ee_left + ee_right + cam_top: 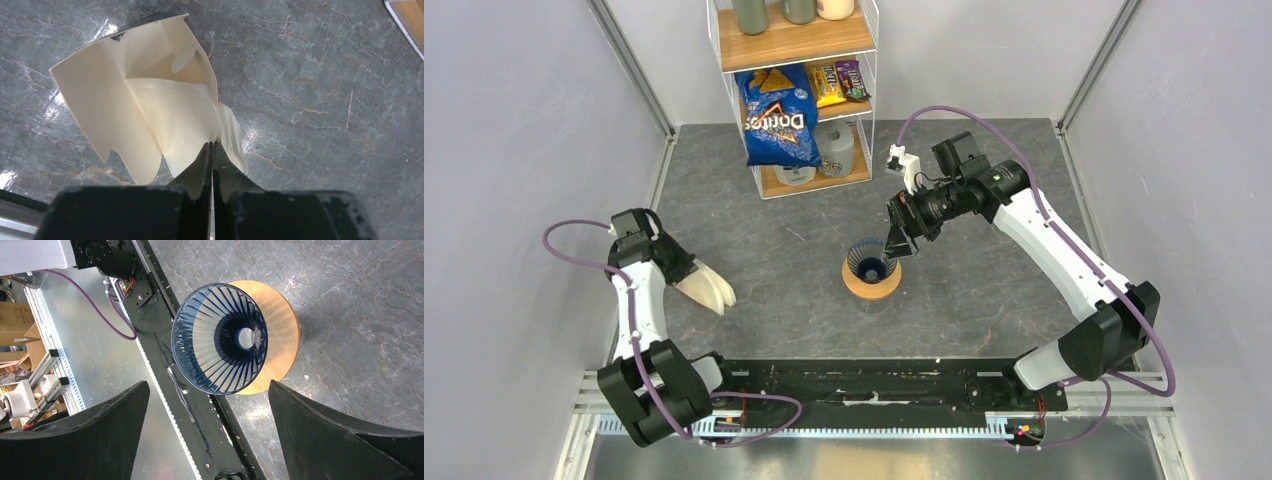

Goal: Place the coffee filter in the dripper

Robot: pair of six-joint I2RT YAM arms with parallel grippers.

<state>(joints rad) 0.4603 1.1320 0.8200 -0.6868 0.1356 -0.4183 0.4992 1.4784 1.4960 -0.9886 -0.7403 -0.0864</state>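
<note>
At the table's left, a fanned bunch of cream filter papers (709, 288) is held over the grey stone top. My left gripper (213, 145) is shut, its tips pinching the thin edge of one opened sheet, the coffee filter (170, 115), where the papers meet; a crumpled stack (232, 132) shows just right of the tips. From above, that gripper (686, 270) sits at the bunch's left end. The dark blue ribbed dripper (869, 262) stands on a round wooden ring (871, 287) at mid-table. My right gripper (899, 240) hovers at its right rim, open and holding nothing; in its wrist view the dripper (220, 337) shows beyond the wide-apart fingers (120, 415).
A wire shelf at the back holds a blue Doritos bag (779, 115), snack packets and jars. The black base rail (874, 385) runs along the near edge, with the metal ledge (100, 365) beside it. Grey walls close in left and right.
</note>
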